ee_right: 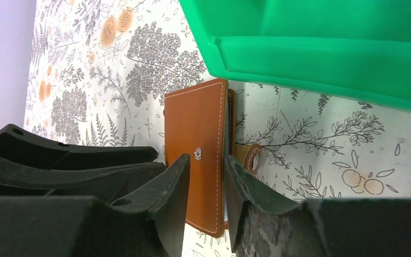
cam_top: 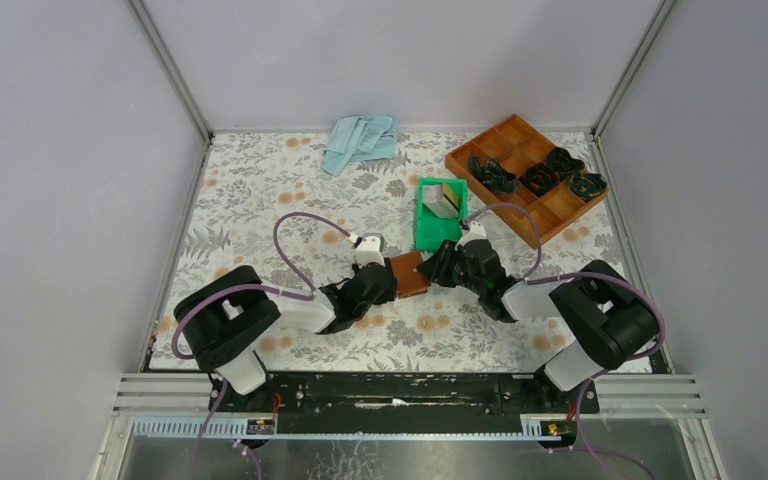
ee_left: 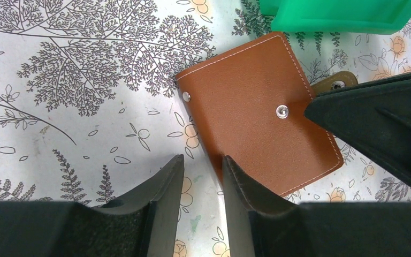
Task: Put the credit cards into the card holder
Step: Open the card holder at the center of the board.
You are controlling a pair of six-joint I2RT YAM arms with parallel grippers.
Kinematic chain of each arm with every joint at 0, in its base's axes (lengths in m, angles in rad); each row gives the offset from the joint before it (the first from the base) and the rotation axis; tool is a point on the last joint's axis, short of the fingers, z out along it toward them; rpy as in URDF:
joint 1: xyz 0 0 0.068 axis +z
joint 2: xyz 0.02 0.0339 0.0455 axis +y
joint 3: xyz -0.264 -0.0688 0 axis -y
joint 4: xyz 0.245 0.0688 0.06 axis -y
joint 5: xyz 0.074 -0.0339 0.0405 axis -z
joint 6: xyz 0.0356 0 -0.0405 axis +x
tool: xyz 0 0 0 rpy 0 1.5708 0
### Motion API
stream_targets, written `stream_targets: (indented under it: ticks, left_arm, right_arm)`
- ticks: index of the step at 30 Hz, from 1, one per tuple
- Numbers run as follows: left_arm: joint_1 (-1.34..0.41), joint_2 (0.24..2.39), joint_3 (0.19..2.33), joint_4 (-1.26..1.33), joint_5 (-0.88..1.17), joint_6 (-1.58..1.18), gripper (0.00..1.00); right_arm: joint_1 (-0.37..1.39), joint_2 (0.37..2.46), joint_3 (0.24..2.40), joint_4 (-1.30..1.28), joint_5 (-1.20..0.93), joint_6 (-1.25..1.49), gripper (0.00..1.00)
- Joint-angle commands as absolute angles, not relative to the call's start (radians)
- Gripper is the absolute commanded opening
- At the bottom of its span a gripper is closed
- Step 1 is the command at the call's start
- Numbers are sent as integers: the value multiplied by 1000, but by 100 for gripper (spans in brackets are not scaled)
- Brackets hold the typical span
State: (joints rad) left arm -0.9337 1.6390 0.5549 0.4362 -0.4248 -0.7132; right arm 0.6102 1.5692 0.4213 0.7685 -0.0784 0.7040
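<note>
Floral-print desk [cam_top: 260, 190] runs across my overhead view, and the brown leather card holder [cam_top: 410, 275] lies folded at its centre, snap tab undone, just below the green bin [cam_top: 436, 235] with the credit cards [cam_top: 446, 198] inside. My left fingers [ee_left: 166, 187] stand spread, bare desk between them (one overlaps the holder's edge). My right fingers [ee_right: 176, 187] straddle the holder; whether they pinch it I cannot tell.

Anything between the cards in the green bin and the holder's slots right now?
Yes. The card holder lies folded shut on the table, tab unsnapped, so its cover hides the slots. The credit cards sit inside the green bin, behind its wall. The left hand and right hand both crowd the holder.
</note>
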Motion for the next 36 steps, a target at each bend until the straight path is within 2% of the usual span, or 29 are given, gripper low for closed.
stream_targets:
  ticks: [1,19,36]
  left_arm:
    - [-940,1666,551,377,-407,-710,39]
    - [-939,1651,537,389,-402,-727,39]
    - [-939,1588,490,386,-418,-756,39]
  right_arm:
    - [614,1535,455,787,-127,700,37]
    - [614,1611,433,932,-210,779,38]
    - [622,1567,441,936,-229,798,35]
